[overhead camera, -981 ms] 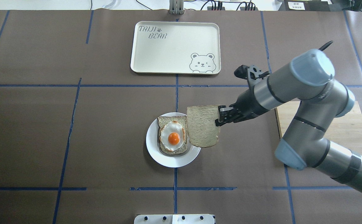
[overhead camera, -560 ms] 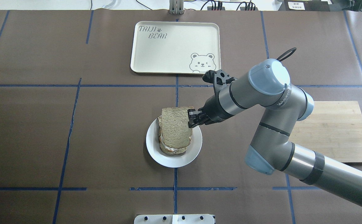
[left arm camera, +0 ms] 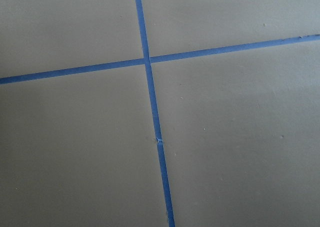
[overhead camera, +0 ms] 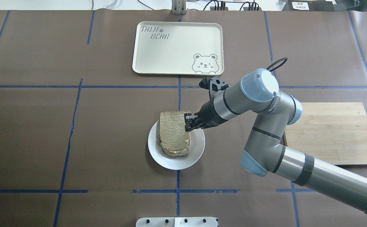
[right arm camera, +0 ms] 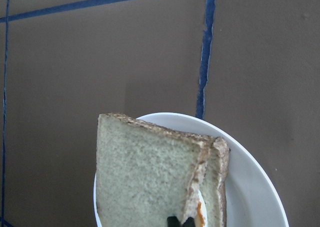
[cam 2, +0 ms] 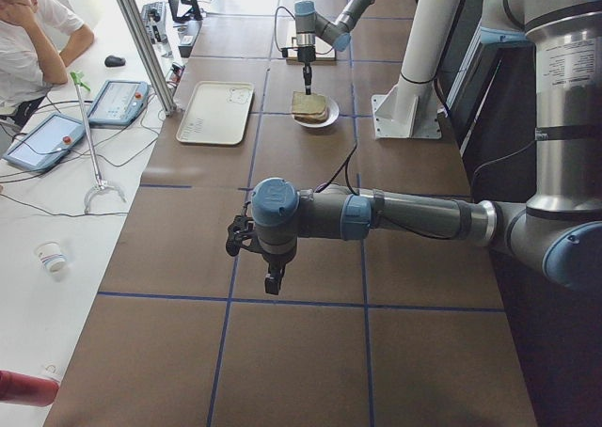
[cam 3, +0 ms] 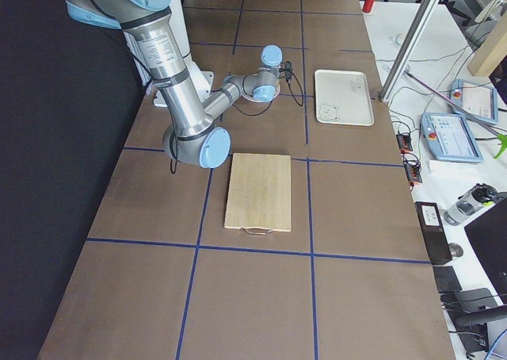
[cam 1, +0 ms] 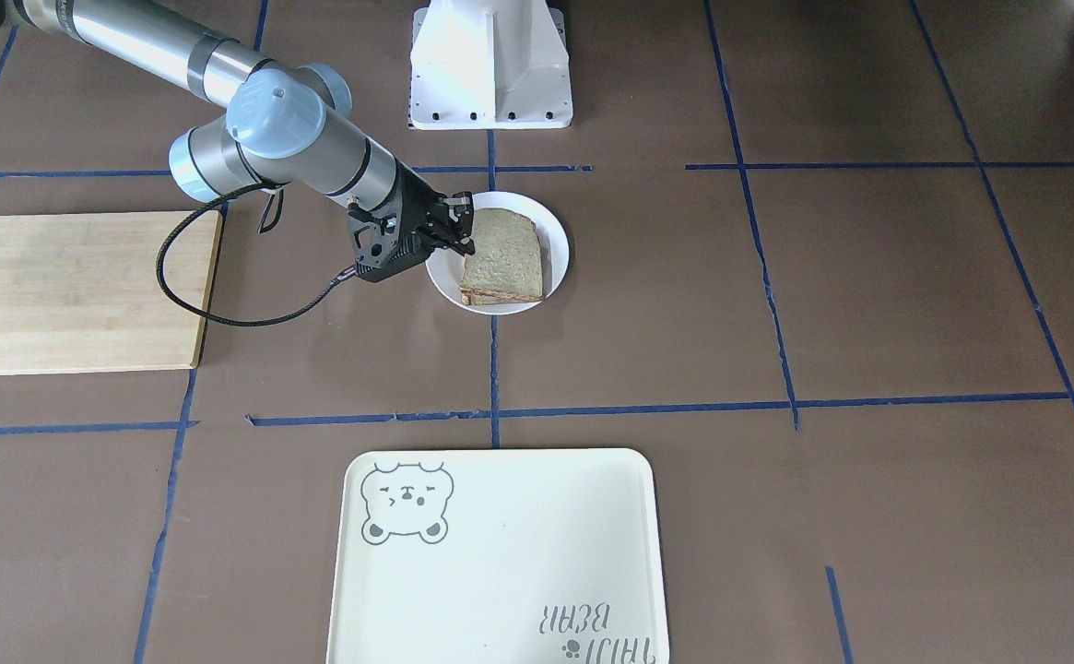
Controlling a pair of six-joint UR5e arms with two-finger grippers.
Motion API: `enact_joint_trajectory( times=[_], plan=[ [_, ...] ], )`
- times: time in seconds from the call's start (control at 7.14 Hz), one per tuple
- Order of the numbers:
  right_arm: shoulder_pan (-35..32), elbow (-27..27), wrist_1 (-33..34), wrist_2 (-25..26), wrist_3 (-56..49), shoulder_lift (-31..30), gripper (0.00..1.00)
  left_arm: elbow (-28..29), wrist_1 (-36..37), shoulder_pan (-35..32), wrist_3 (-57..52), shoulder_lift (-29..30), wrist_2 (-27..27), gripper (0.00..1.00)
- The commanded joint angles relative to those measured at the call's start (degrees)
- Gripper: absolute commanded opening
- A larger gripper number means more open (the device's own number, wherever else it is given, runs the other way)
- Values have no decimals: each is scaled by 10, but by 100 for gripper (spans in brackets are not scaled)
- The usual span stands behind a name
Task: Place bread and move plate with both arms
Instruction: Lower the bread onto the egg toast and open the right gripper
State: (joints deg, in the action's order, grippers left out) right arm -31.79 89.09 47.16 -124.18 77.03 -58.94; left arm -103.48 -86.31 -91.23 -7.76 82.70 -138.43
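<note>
Overhead exterior shows the bread (overhead camera: pixel 173 132) now lying over the egg slice (overhead camera: pixel 177 153) on the plate (overhead camera: pixel 199 151); a second ago it hung just off the plate's right side with the egg uncovered. The right gripper (overhead camera: pixel 188 122) still pinches the bread's far right corner, jaws closed narrow on the crust. Placing looks all but done, with only the release left before the plate move. The plate's left and near rim are bare, good for a grasp. Open table (overhead camera: pixel 107 132) lies all round; the tray (overhead camera: pixel 177 47) sits well apart beyond, the board (overhead camera: pixel 331 132) well apart to the right. The left gripper (cam 2: pixel 271 278) hangs far off over bare table; whether it is open I cannot tell
</note>
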Motion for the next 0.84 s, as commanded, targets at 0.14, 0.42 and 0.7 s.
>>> enact_joint_trajectory(
  times=[0.14,0.42,0.7],
  plan=[
    [8,-2,-41,-6,-7,-17,0,-1,0,0,0,0,0,100],
    [11,-8,-42,-4,-18,-14,0,-2,0,0,-1,-1,0,100],
    [11,-17,-43,0,-34,-14,0,-7,1,0,0,-1,1,100]
  ],
)
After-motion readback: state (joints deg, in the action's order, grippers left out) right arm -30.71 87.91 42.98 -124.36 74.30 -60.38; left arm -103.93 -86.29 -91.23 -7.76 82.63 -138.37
